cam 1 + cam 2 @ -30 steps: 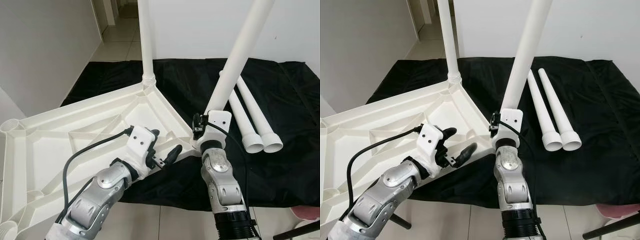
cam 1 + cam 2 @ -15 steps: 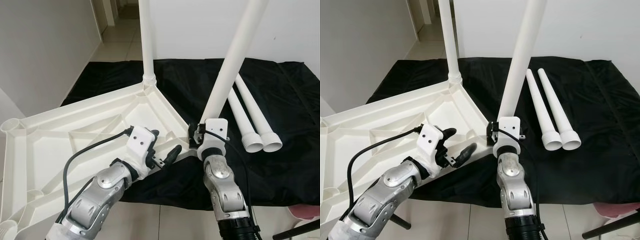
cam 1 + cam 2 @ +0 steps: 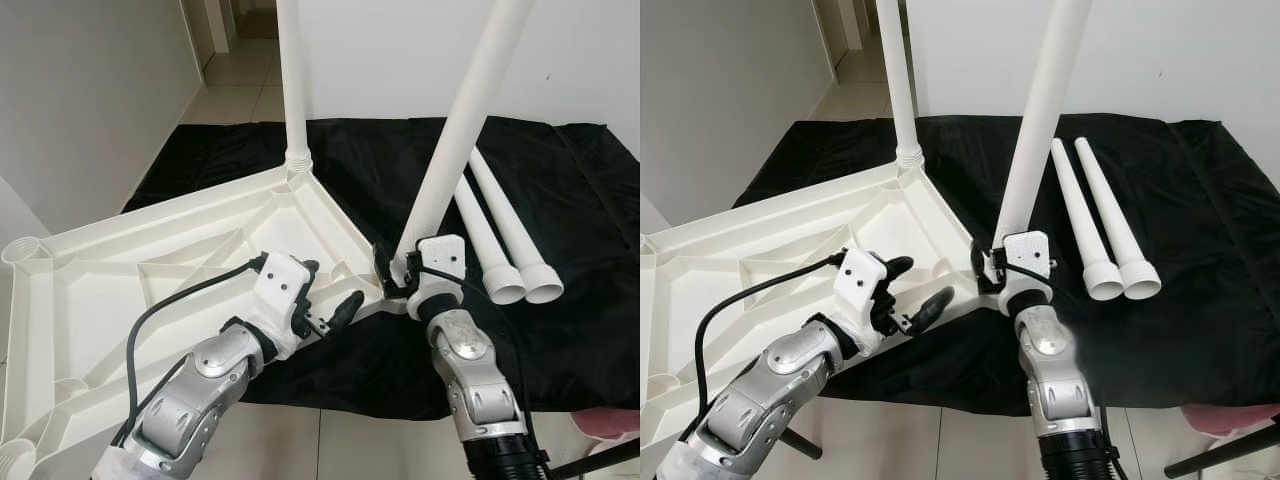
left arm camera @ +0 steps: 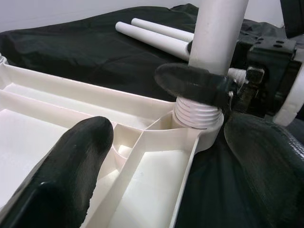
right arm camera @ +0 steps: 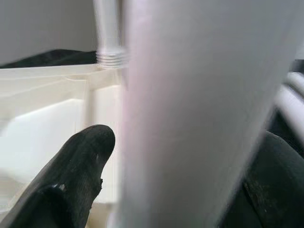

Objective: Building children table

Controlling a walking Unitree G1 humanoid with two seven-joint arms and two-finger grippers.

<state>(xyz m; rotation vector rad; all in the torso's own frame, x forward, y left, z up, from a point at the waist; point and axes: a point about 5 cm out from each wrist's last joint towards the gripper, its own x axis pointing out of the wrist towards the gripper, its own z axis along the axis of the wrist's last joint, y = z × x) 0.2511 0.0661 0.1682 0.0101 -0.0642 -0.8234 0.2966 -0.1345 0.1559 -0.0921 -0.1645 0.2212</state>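
an upturned white ribbed plastic tabletop lay on a black cloth. the right gripper stood open around a smooth round leg at its threaded corner socket. the left gripper hovered near, jaws spread. two spare legs lay beside.

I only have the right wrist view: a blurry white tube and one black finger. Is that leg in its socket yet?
Observer: The left wrist view shows the leg with its threaded end sitting in the corner socket of the tabletop.
Operator: Where's the left gripper?
Observer: The left gripper is open, over the tabletop's edge just beside that socket.
Operator: Other legs?
Observer: One leg stands upright in the far corner; two spare legs lie side by side on the black cloth.
Operator: Is my leg straight?
Observer: No, it leans toward the robot's right.
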